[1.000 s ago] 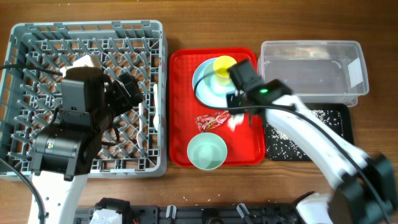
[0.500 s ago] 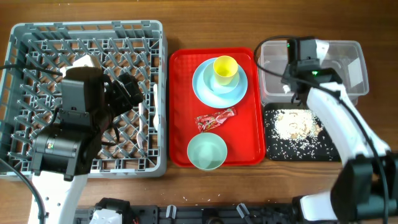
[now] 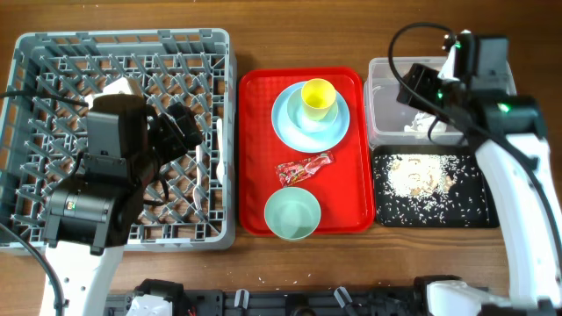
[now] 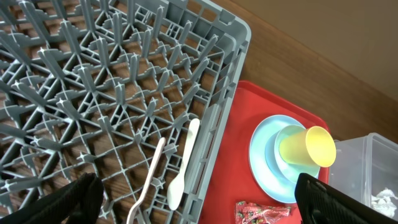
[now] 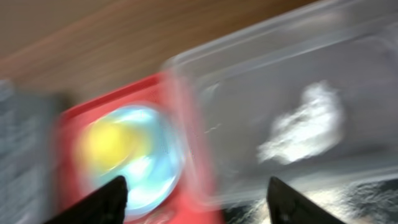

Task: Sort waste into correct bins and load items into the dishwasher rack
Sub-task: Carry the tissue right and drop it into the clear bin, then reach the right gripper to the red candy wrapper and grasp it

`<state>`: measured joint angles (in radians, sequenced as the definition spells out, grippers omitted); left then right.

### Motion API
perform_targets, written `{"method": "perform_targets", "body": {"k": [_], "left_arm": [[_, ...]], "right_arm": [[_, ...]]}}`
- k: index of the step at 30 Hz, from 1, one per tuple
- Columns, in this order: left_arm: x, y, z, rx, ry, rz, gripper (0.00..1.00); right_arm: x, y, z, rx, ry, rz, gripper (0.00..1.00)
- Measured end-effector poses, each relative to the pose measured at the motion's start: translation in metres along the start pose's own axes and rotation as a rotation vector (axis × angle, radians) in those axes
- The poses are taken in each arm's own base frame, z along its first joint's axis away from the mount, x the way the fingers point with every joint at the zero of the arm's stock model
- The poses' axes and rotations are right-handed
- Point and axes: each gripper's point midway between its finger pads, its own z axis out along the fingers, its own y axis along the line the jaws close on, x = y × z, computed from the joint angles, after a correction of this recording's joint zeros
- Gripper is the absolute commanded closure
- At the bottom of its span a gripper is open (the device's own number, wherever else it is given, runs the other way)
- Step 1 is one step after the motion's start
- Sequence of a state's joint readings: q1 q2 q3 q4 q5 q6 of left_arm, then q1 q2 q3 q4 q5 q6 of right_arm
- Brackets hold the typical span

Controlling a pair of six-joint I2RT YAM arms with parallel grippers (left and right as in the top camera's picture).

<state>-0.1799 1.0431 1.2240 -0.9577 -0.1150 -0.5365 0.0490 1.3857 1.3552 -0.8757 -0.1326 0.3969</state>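
Note:
The grey dishwasher rack (image 3: 53,53) fills the left, with a white fork (image 4: 149,180) and spoon (image 4: 183,168) lying in it. My left gripper (image 4: 199,205) hovers open over the rack's right side, holding nothing. The pale blue plate (image 3: 334,127) carries the yellow cup (image 3: 317,95); the red wrapper (image 3: 303,168) and mint bowl (image 3: 292,213) lie nearer. My right gripper (image 3: 417,92) hangs open and holds nothing above the clear tub (image 3: 492,75). The white napkin (image 5: 305,127) lies inside that tub. Rice scraps (image 3: 420,175) sit in the black tray (image 3: 474,215).
The flat red serving tray (image 3: 255,149) sits between the rack and the two bins. Bare wooden table (image 3: 299,35) shows behind the tray. The left arm's body (image 3: 97,193) covers the rack's front left. The right wrist view is blurred.
My right arm swung from the red tray over to the clear tub and its jaws opened. The napkin it carried now lies in the tub. The left arm stayed still.

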Motion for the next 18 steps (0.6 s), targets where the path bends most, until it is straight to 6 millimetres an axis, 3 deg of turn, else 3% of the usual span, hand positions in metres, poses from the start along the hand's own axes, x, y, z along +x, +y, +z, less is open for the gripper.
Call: {"method": "perform_targets", "body": {"k": [3,4,7,10,14,18], "left_arm": [[0.000,0.000,0.000,0.000,0.000,0.000,0.00],[0.000,0.000,0.000,0.000,0.000,0.000,0.00],[0.000,0.000,0.000,0.000,0.000,0.000,0.00],[0.000,0.000,0.000,0.000,0.000,0.000,0.00],[0.000,0.000,0.000,0.000,0.000,0.000,0.00],[0.000,0.000,0.000,0.000,0.000,0.000,0.00]], "right_arm": [[0.024,0.038,-0.010,-0.168,0.091,0.005,0.38],[0.044,0.058,-0.008,-0.241,0.165,-0.005,0.39],[0.083,0.087,0.000,-0.309,0.289,-0.045,0.49],[0.137,0.118,0.014,-0.346,0.440,-0.051,0.59],[0.184,0.134,0.030,-0.286,0.538,0.016,0.63],[0.207,0.143,0.057,-0.138,0.500,0.117,0.59]]}}
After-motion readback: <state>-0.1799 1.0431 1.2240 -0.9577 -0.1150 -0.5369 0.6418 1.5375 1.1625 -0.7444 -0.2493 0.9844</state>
